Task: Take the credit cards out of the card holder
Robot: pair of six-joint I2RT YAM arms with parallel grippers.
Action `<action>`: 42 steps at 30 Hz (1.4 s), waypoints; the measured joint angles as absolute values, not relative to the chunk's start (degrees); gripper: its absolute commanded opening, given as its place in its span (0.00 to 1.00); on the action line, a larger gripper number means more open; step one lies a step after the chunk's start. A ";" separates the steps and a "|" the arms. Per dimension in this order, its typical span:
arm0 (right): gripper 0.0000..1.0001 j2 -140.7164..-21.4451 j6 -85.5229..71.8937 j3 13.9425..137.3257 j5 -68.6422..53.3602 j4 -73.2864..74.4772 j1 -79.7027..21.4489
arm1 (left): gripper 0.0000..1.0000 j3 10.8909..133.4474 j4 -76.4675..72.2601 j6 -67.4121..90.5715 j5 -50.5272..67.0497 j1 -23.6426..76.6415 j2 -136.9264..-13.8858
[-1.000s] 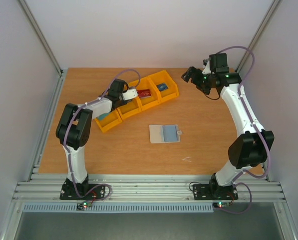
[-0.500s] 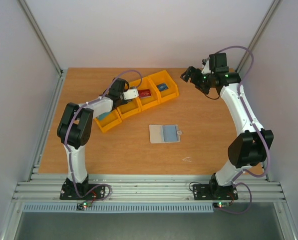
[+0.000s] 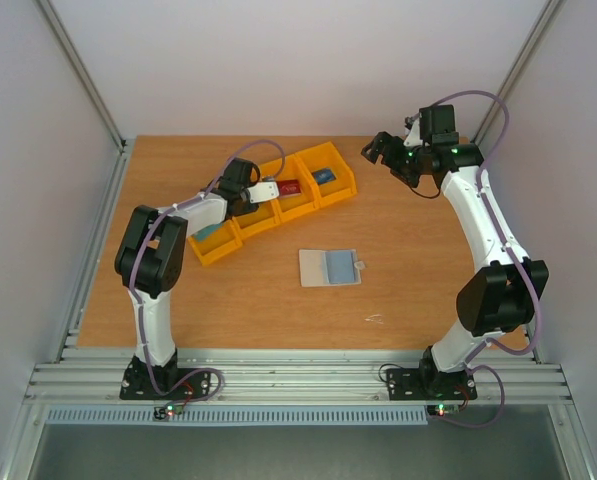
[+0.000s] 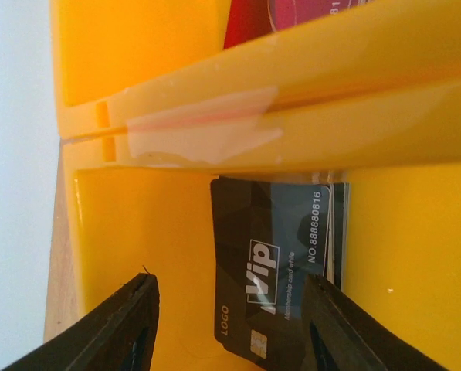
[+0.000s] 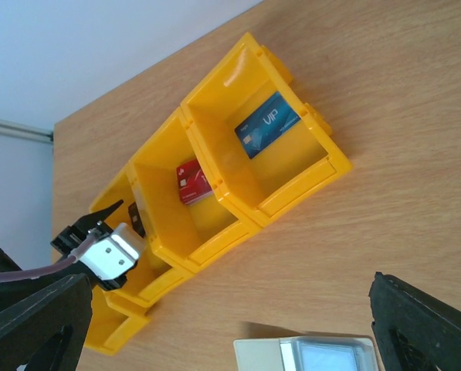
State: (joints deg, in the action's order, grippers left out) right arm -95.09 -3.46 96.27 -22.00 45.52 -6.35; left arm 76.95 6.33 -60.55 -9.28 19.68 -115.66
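The card holder (image 3: 328, 267) lies open and flat on the table, also seen in the right wrist view (image 5: 307, 357). A dark grey-black card (image 4: 280, 259) rests in the second yellow bin (image 4: 137, 224), between the fingers of my open left gripper (image 4: 230, 282), which hovers over that bin (image 3: 265, 189). A teal card (image 3: 210, 232) sits in the first bin, a red card (image 5: 193, 182) in the third, a blue card (image 5: 267, 124) in the fourth. My right gripper (image 3: 378, 150) hangs open and empty, high at the back right.
The yellow bins (image 3: 278, 205) stand joined in a diagonal row at the back left. A small pale scrap (image 3: 374, 319) lies on the wood near the front. Grey walls and metal rails border the table.
My left gripper has edged slightly to the right over the second bin. The right arm and the card holder have not moved.
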 measured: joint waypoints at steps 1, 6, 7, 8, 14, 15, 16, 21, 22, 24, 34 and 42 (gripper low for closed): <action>0.98 -95.09 -3.44 96.27 -22.09 45.52 -6.35 | 0.55 76.95 6.68 -60.45 -9.23 19.66 -115.66; 0.99 -95.09 -3.09 96.27 -22.39 45.50 -6.35 | 0.58 76.95 7.51 -60.23 -8.32 19.55 -115.48; 0.99 -95.09 -2.94 96.27 -22.48 45.52 -6.35 | 0.58 76.95 7.66 -60.07 -8.01 19.55 -115.33; 0.98 -95.09 -2.81 96.27 -22.55 45.50 -6.35 | 0.59 76.95 8.01 -59.88 -7.66 19.55 -115.09; 0.98 -94.96 -2.09 96.27 -22.65 45.23 -6.33 | 0.63 76.93 9.13 -55.96 -3.51 19.33 -111.13; 0.98 -94.70 -1.52 96.03 -23.11 44.53 -6.24 | 0.64 76.90 9.13 -55.18 -2.42 19.31 -110.06; 0.99 -94.37 -1.21 95.79 -23.59 43.94 -6.15 | 0.64 76.71 9.04 -53.78 -0.93 19.31 -108.60; 0.92 -91.79 1.23 94.85 -27.73 42.61 -5.61 | 0.64 73.34 8.54 -45.08 8.80 19.25 -98.32; 0.90 -91.07 1.63 94.15 -28.36 42.48 -5.61 | 0.64 72.20 8.49 -43.22 11.31 19.25 -95.92; 0.85 -89.06 2.42 91.26 -28.99 42.63 -5.98 | 0.64 69.80 8.58 -38.54 16.21 19.53 -91.22; 0.73 -90.00 4.43 76.40 -22.79 50.48 -18.55 | 0.66 57.04 8.58 -14.06 31.51 29.56 -82.30; 0.57 -98.83 3.51 73.43 -19.18 51.90 -22.57 | 0.56 48.36 0.91 -2.72 26.41 32.47 -88.49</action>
